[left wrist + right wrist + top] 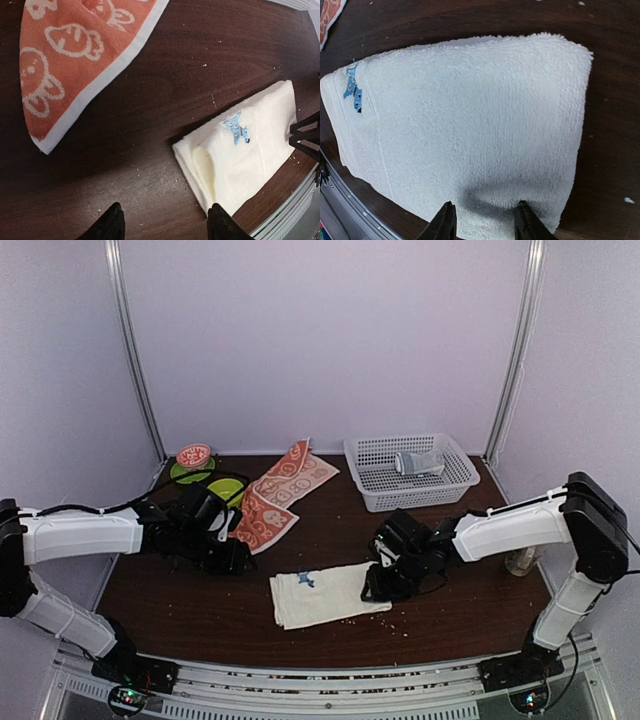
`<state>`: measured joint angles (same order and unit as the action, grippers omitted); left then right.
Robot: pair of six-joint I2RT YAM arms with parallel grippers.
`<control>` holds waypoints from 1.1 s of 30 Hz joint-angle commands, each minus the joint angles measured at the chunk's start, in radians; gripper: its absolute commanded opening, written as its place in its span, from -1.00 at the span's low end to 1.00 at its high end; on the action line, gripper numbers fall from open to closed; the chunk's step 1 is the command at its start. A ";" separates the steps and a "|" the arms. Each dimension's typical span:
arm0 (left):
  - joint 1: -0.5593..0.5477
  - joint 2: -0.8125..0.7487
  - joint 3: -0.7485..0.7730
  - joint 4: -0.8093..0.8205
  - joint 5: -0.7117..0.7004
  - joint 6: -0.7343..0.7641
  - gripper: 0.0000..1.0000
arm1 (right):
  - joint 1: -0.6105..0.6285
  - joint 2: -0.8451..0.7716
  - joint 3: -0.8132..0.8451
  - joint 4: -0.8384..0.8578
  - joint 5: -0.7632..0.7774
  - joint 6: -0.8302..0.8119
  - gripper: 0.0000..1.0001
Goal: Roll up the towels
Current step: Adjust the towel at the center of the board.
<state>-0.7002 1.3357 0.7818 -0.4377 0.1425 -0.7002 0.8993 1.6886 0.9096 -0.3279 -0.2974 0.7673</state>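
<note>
The cream-white towel (325,593) with a small blue mark lies folded flat near the front middle of the table; it also shows in the left wrist view (245,150) and fills the right wrist view (465,130). The orange-red towel (278,495) with white patterns lies spread at the back left, and shows in the left wrist view (70,55). My left gripper (228,552) (165,222) is open and empty over bare table between the two towels. My right gripper (377,585) (485,222) is open, its jaws just above the white towel's right end.
A white basket (455,480) at the back right holds a pale grey-blue cloth bundle (419,462). A green plate (188,472) with a small red-rimmed bowl (194,454) stands at the back left. The table's front edge rail (330,680) is close to the white towel.
</note>
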 commanded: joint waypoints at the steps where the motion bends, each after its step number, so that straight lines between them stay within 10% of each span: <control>1: -0.002 0.022 0.030 0.062 0.030 0.012 0.16 | -0.062 -0.053 -0.092 -0.199 0.116 -0.064 -0.16; 11: -0.123 0.110 0.167 0.051 0.029 0.042 0.15 | -0.074 -0.348 -0.069 -0.220 0.220 -0.102 -0.06; 17: -0.201 0.262 0.264 0.090 0.079 0.017 0.03 | -0.104 -0.496 -0.282 0.040 0.269 0.099 0.00; 33: -0.263 0.519 0.297 0.198 -0.033 -0.115 -0.54 | -0.099 -0.421 -0.206 -0.036 0.262 0.017 -0.09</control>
<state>-0.9791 1.8412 1.1091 -0.2947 0.2085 -0.7433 0.7998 1.2381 0.6495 -0.2882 -0.0921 0.8177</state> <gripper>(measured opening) 0.299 0.467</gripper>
